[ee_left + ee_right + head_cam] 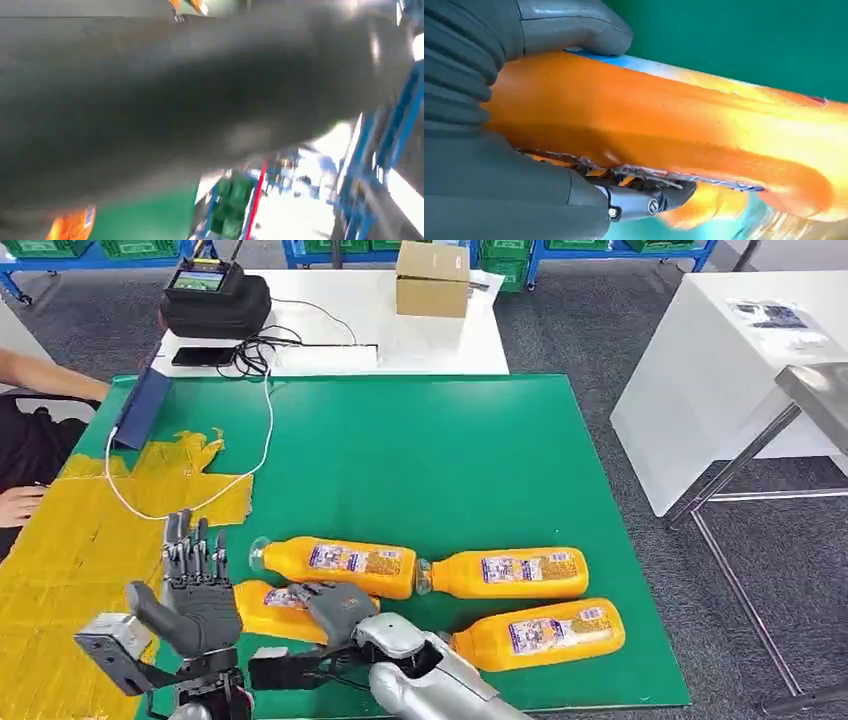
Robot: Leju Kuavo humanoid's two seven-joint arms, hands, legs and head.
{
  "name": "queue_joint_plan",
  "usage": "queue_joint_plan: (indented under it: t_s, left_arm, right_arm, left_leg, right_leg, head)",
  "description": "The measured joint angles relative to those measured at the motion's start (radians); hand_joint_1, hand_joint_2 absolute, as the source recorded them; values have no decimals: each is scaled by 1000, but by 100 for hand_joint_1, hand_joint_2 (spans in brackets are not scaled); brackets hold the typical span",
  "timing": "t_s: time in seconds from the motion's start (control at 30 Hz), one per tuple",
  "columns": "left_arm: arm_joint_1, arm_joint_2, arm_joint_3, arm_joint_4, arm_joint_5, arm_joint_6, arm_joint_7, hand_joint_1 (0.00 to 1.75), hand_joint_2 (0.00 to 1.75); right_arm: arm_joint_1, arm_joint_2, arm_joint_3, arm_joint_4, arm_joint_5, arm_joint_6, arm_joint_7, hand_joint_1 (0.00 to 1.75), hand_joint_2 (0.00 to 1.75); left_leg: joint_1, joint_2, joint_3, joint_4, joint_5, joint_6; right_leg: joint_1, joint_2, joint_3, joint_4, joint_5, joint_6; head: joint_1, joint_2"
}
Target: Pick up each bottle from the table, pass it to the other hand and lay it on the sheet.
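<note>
No bottle lies on the yellow sheet [70, 570] yet. The right hand [335, 608] grips the near-left bottle [265, 610]; the left hand [200, 590] waits open; three bottles remain.

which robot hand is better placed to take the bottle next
Left. The right robot hand already grips the near-left orange bottle, and the left robot hand stands open right beside it, next to the yellow sheet.

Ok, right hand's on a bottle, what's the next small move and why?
Probably lift it toward the left hand: the right hand already grips the near bottle, which seems to lie on the green table, and the left waits open beside it.
</note>
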Motion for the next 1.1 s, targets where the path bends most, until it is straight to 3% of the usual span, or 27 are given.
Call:
queue_joint_plan:
  t_s: [0.07,0.13,0.23,0.37,0.5,0.6,0.67,0.87,1.1]
  left_arm:
    - [32,0,9,-29,62,118,-20,0,175]
    - [82,-2,14,-82,82,238,-59,0,175]
    - [139,-5,27,-158,73,318,-81,0,175]
    - [168,-10,34,-207,52,358,-90,0,175]
    - [184,-12,35,-227,42,368,-96,0,175]
    - [187,-15,35,-234,42,356,-93,0,175]
    - [187,-16,36,-235,40,256,-62,0,175]
    - [182,-16,20,-194,-80,-303,-18,0,175]
    - [140,16,-58,-94,-133,-501,-86,0,175]
  right_arm:
    - [92,-5,-63,-88,-213,-84,-91,175,175]
    - [229,-39,-99,-294,-464,-131,-146,175,175]
    - [342,-102,-104,-531,-631,-177,-157,175,175]
    - [433,-151,-106,-733,-711,-205,-198,175,175]
    - [505,-188,-106,-822,-717,-222,-199,175,175]
    - [524,-201,-106,-849,-717,-237,-204,175,175]
    - [528,-210,-104,-859,-718,-246,-217,175,175]
    - [526,-228,-83,-871,-694,-190,-247,175,175]
    - [474,-267,-4,-870,-591,-156,-233,175,175]
  left_leg:
    - [0,3,0,0,-1,0]
    - [-1,-1,-6,0,0,1]
    - [-1,-1,-24,1,5,4]
    - [-1,-2,-25,1,4,3]
    - [-1,-2,-26,1,3,3]
    - [-1,-2,-26,0,2,3]
    - [-1,-2,-26,0,2,3]
    - [-2,-2,-26,0,3,3]
    - [-2,-2,-26,1,3,3]
  right_leg:
    - [0,0,0,0,0,0]
    - [-1,-1,-4,0,1,1]
    - [0,-1,-10,1,5,6]
    - [1,-2,-11,1,3,5]
    - [0,-2,-12,1,3,4]
    - [0,-3,-22,1,1,3]
    - [0,-3,-22,1,1,3]
    - [0,-3,-17,1,2,3]
    - [0,-3,-12,1,3,4]
  head:
    - [0,0]
    - [-1,0]
    - [-2,0]
    - [1,0]
    - [1,0]
    - [1,0]
    - [1,0]
    - [1,0]
    - [1,0]
